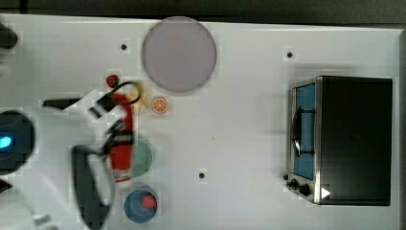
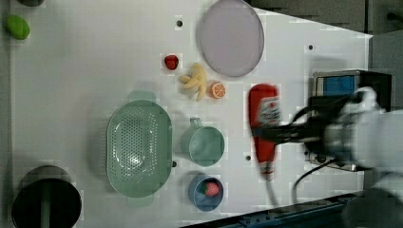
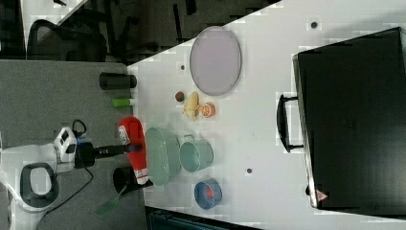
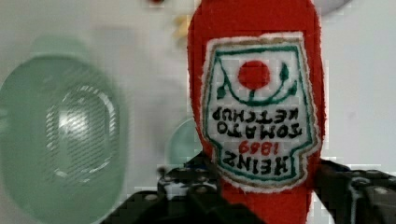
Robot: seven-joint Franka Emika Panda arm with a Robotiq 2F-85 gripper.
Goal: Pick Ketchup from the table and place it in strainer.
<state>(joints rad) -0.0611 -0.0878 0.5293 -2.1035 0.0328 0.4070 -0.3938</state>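
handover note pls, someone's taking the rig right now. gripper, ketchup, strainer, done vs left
Gripper: shut on the Ketchup, gripping the bottle across its body near the label; the bottle is lifted off the table.
Strainer: on the table, nothing in it, beside the mint cup.
Done: pick.
Left: carry the bottle over the strainer, which lies to the left view's left of the bottle, lower and release. In the right view the bottle is close beside the strainer's rim, not inside.
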